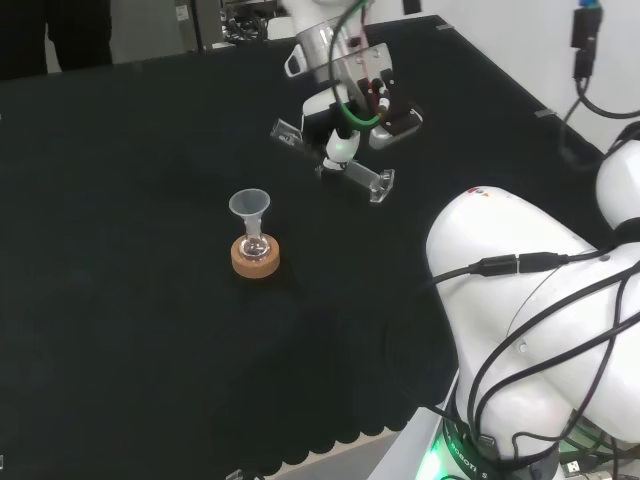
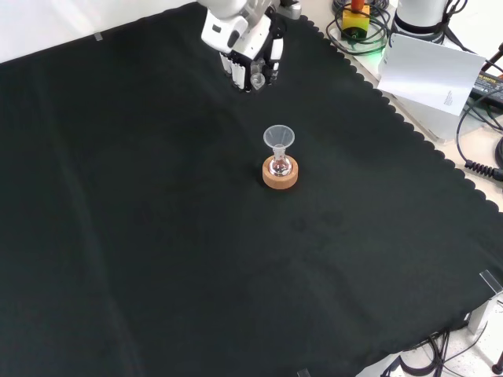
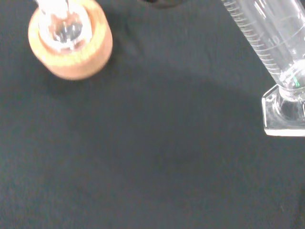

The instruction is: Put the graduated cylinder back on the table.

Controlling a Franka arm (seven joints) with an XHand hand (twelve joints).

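In my head view, the funnel (image 1: 250,205) sits in the flask (image 1: 256,243) on the cork ring (image 1: 255,259); right and beyond it, the hand (image 1: 355,85) holds the cylinder (image 1: 345,168) above the desk (image 1: 120,300).

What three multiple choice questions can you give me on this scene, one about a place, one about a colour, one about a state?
1. Where is the funnel?
A. In the neck of the flask
B. Lying flat on the bench
C. Inside a beaker

2. What colour is the ring stand under the flask?
A. Red
B. Tan cork
C. Blue

3. What state is the graduated cylinder in?
A. Standing upright alone
B. Lying alone beside the flask
C. Held tilted in the hand

Answers: 1 A, the funnel stands upright out of the flask; 2 B, both bench views show a tan ring; 3 C, the head view shows it slanted in the hand.
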